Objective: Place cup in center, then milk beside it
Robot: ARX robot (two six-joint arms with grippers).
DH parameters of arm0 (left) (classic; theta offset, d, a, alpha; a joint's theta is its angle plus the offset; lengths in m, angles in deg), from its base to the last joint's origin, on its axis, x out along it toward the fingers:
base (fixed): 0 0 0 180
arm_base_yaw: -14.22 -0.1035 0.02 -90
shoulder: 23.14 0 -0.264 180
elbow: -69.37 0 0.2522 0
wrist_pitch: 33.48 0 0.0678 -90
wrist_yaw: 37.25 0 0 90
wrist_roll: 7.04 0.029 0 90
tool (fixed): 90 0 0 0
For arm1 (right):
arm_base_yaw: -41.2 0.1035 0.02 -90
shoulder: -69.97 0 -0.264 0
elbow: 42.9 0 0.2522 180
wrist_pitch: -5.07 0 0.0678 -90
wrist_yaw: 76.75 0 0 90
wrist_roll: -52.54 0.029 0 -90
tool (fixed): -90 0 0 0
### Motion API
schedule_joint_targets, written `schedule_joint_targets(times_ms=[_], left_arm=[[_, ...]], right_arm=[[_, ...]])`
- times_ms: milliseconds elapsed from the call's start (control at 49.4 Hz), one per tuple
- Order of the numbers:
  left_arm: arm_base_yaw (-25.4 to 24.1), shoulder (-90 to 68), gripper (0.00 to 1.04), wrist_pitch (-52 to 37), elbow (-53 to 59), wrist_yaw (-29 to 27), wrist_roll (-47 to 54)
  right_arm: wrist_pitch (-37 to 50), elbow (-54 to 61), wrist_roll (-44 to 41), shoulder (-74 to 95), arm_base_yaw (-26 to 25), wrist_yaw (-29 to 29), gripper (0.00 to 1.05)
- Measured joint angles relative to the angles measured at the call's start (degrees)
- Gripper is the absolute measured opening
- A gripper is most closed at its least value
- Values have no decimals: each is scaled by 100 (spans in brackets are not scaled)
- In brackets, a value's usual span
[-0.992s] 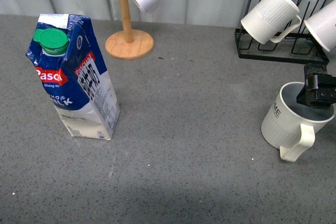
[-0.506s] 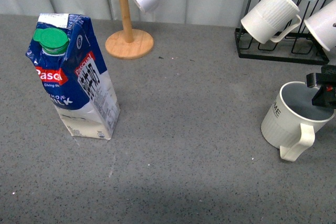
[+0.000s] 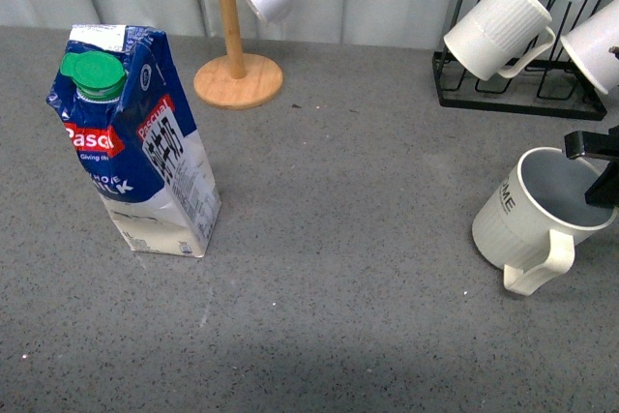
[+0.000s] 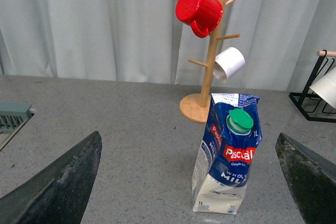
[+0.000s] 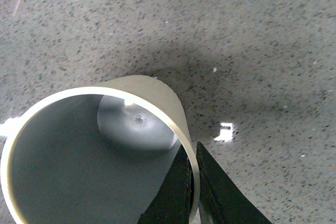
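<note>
Now right claw point(image 5: 192, 156) pinches the cup point(image 3: 517, 224), lettered perhaps "ME"; left claw point(image 4: 188, 137) gapes near Pascual milk point(image 3: 145, 142).

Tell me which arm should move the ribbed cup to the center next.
Right. The right tool pinches the rim of the cup, one finger inside, one outside. The left tool hangs open, facing the milk.
</note>
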Motion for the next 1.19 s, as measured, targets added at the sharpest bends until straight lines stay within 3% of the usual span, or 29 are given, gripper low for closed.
schedule_joint_targets(times_ms=[162,607,1194], left_arm=[[0,-2,98,0,0,0,0],[0,-2,98,0,0,0,0],[0,0,98,0,0,0,-2]], right_arm=[[-240,-234,48,-146,234,216,1],[-584,-1239,107,605,1357,-90,1],[-927,-2251,291,1432,1980,-264,1]])
